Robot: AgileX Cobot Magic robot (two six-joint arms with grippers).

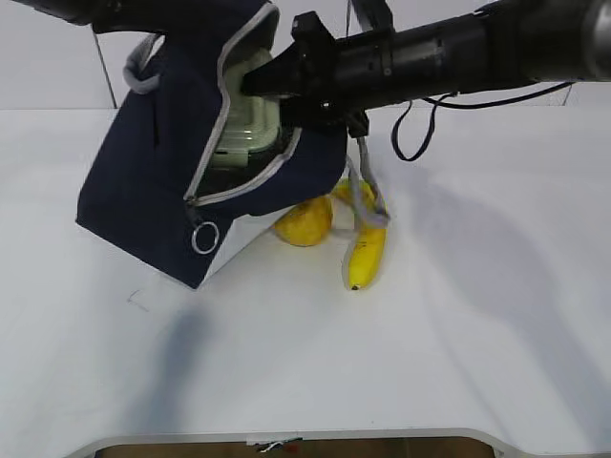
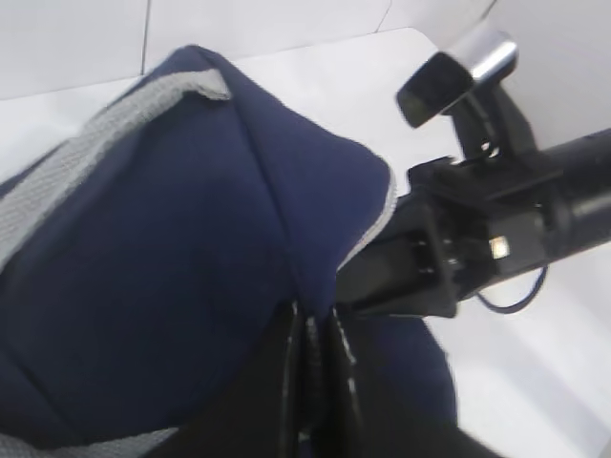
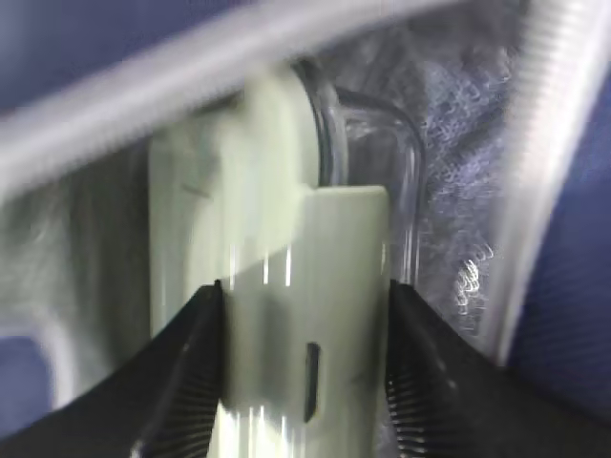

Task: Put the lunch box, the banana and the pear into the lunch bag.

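The boxy navy-blue fabric lunch bag [image 1: 153, 181] is tipped up on the white worktop [image 1: 286, 363] toward its far left corner, its grey-zippered mouth gaping toward the right, the ring pull [image 1: 203, 238] hanging at the lower end of the opening. The left pincer [image 2: 310, 334] is pinched tight on a fold of the bag's blue cloth at the top, holding it raised. The right pincer [image 3: 304, 315] reaches in from the right edge, through the mouth, its black ribbed fingers [image 3: 186, 372] set wide and clamped on the pale sage-green snap-lock lid [image 3: 286, 286] of the clear glass lunch box; the box sits inside the opening, zipper edge close above and below it, pale lining just behind.

Just beside the bag's lower right corner lies the yellow brown-speckled pear [image 1: 304, 221], touching the bag's white panel. The curved yellow banana [image 1: 367, 252] lies to its right, with a grey webbing handle [image 1: 364, 191] draped over it. The near half of the worktop, the right side, and the near left corner lie bare
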